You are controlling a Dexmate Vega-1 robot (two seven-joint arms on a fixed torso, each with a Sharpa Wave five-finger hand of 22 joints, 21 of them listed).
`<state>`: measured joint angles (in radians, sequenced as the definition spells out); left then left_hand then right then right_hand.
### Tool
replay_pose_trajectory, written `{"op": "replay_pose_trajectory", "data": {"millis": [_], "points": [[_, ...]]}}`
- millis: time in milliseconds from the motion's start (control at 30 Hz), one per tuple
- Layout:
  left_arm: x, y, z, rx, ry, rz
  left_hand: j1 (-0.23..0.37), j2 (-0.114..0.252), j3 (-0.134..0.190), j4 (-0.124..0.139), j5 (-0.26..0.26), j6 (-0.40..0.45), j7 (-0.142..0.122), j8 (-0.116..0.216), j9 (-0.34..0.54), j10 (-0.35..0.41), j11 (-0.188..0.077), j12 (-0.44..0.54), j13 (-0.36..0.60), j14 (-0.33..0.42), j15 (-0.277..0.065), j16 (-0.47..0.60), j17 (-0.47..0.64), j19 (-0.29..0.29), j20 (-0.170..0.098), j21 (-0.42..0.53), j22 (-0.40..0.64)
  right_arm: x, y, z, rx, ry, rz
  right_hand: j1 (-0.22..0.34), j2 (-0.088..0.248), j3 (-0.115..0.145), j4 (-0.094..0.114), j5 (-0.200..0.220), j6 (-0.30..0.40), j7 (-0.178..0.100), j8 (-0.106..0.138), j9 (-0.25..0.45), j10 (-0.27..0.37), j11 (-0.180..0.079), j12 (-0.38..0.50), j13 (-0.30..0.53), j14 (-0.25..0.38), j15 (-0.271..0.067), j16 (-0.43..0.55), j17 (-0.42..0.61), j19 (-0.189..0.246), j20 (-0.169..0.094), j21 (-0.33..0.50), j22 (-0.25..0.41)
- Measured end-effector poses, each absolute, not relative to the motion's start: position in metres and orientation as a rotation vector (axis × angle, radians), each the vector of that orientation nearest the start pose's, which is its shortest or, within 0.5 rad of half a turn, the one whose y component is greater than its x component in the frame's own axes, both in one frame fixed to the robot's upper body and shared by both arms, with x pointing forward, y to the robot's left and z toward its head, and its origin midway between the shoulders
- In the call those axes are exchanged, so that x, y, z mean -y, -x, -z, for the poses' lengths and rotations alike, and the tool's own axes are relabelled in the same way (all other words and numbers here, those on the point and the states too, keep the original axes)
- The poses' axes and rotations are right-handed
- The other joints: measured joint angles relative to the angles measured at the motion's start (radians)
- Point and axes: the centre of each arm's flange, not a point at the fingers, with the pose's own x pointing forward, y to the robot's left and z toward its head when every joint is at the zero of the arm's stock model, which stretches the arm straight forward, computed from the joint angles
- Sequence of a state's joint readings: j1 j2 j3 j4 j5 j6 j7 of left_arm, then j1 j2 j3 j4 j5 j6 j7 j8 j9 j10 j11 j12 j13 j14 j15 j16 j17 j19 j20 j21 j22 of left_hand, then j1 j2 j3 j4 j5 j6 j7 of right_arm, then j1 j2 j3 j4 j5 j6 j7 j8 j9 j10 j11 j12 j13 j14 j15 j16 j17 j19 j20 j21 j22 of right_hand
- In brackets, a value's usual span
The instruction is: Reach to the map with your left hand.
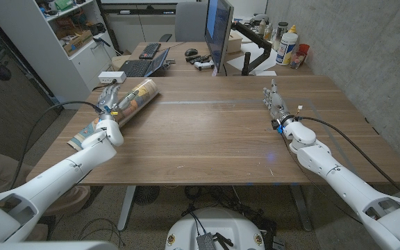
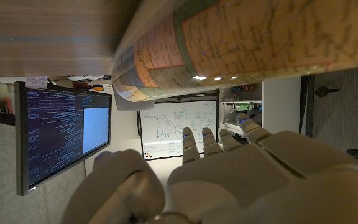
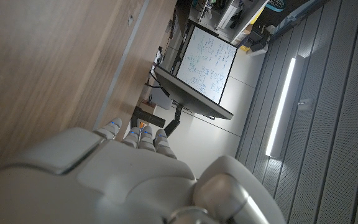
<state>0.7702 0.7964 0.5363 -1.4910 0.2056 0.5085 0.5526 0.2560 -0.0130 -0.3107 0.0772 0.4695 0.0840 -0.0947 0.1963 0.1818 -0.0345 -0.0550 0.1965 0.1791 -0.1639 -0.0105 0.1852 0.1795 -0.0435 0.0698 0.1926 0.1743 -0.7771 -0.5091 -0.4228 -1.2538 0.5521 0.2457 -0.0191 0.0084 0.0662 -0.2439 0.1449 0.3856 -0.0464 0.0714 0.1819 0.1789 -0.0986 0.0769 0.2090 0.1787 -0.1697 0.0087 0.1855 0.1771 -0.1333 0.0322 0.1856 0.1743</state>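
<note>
The left hand [image 1: 111,103], fingers spread and holding nothing, hovers right beside the rolled map [image 1: 120,109], while the right hand [image 1: 277,105] stands far across the table [image 1: 207,139], fingers extended, empty.

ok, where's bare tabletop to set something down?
Bare wood spans the table between the left hand and right hand, down to the near edge. Crowded only at the left edge, where the rolled map lies by the left hand.

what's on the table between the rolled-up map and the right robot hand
Nothing: in the head view, only bare wooden table stretches from the rolled map across to the right robot hand.
</note>
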Motion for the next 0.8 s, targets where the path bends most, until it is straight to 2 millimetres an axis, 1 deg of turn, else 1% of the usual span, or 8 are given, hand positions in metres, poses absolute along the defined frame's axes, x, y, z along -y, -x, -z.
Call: {"op": "replay_pose_trajectory", "data": {"millis": [800], "points": [[-0.4095, -0.6383, 0.0058, 0.286, -1.09, -0.694, 0.0, 0.0, 0.0, 0.0, 0.0, 0.004, 0.004, 0.0, 0.0, 0.0, 0.0, 0.0, 0.0, 0.0, 0.0, 0.0, 0.0, 0.004, -0.004, 0.0, 0.0, 0.2823, -0.6657, 0.0222, 0.559, 0.074, -0.173, 0.0, 0.0, 0.0, 0.0, 0.0, 0.0, 0.0, 0.0, 0.0, 0.0, 0.0, 0.0, 0.0, 0.0, 0.0, 0.0, 0.0, 0.0, 0.0, 0.0, 0.0]]}}
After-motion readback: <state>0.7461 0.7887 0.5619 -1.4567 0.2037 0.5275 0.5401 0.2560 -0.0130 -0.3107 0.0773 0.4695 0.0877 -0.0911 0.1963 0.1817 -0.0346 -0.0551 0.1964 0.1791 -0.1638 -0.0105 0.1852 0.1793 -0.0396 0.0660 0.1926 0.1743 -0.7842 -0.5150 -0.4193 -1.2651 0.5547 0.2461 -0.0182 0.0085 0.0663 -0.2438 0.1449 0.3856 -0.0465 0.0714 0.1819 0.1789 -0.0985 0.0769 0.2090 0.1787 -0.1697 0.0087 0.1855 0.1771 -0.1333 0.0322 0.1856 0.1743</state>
